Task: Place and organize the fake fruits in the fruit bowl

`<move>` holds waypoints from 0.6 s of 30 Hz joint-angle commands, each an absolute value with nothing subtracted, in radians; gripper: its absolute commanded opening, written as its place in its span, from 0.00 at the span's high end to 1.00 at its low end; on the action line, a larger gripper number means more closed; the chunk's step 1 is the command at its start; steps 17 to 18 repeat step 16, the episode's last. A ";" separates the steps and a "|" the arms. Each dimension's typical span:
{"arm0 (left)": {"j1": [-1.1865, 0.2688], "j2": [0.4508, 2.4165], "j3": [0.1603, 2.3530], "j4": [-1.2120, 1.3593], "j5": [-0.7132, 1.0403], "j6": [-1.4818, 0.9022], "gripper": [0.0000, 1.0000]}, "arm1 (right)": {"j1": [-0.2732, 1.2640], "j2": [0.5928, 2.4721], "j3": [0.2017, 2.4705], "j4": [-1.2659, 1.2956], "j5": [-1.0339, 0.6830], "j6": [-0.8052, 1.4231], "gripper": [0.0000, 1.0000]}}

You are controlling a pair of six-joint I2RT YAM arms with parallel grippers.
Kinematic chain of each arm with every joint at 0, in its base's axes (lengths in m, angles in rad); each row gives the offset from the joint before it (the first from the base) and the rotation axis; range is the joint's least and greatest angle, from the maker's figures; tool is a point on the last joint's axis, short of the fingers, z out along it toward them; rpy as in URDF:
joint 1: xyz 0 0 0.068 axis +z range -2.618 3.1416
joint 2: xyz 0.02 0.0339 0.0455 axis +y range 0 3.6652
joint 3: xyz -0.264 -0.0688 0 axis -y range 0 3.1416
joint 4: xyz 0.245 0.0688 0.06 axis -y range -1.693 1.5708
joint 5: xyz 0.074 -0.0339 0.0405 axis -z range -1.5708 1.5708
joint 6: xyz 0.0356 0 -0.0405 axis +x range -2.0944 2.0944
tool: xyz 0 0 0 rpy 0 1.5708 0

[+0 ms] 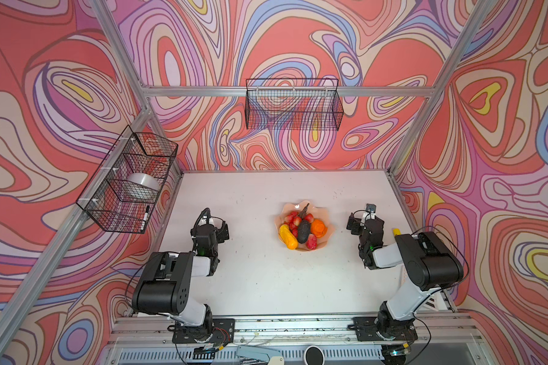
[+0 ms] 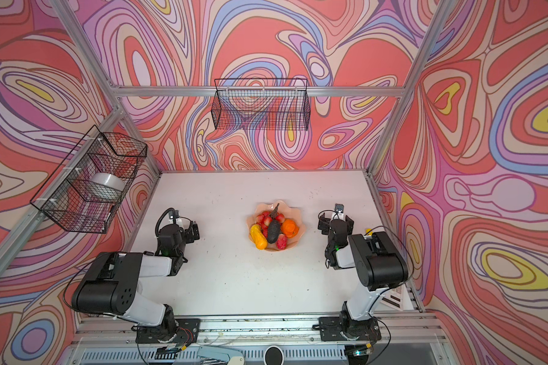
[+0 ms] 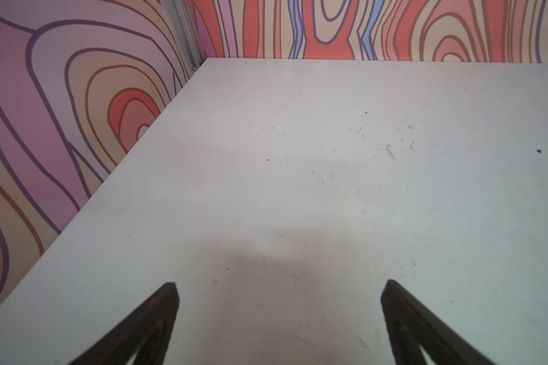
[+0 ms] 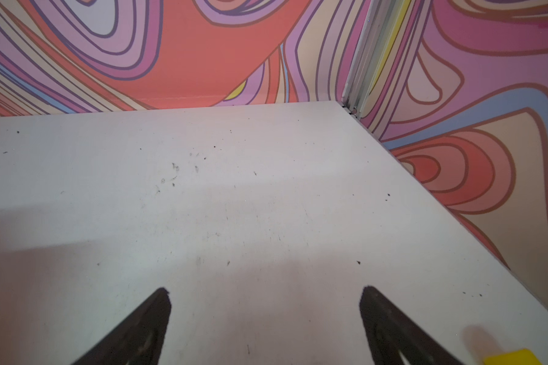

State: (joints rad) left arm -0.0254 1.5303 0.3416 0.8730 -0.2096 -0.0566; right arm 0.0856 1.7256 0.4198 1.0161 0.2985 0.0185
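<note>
Fingertips [image 3: 168, 297] are all my wrist views give of either tool: left gripper [image 3: 280, 284] and right gripper [image 4: 264, 289] both stand spread wide, holding nothing, over the scuffed white table [image 1: 260, 284]. A yellow cylinder [image 4: 513, 358] is cut off at the frame edge. Mid-table, between the two grippers, I see the glossy scalloped peach fruit bowl [image 1: 329, 233], and in it: red berry bunch [image 1: 293, 219], blackish avocado [image 1: 303, 231], orange fruits [image 1: 318, 228] overlapping, yellow-orange oblong [image 1: 288, 237], strawberry-like fruit [image 1: 311, 241]. Black wire baskets [image 1: 293, 106] hang on the walls.
</note>
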 commanded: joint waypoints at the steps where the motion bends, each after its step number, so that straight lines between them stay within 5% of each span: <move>1: -0.021 1.538 0.354 0.925 -0.198 -0.060 0.00 | 0.078 1.720 0.437 1.037 0.295 0.014 0.02; 18: -0.015 1.538 0.378 0.880 -0.047 -0.008 0.00 | 0.078 1.723 0.433 1.050 0.300 0.011 0.02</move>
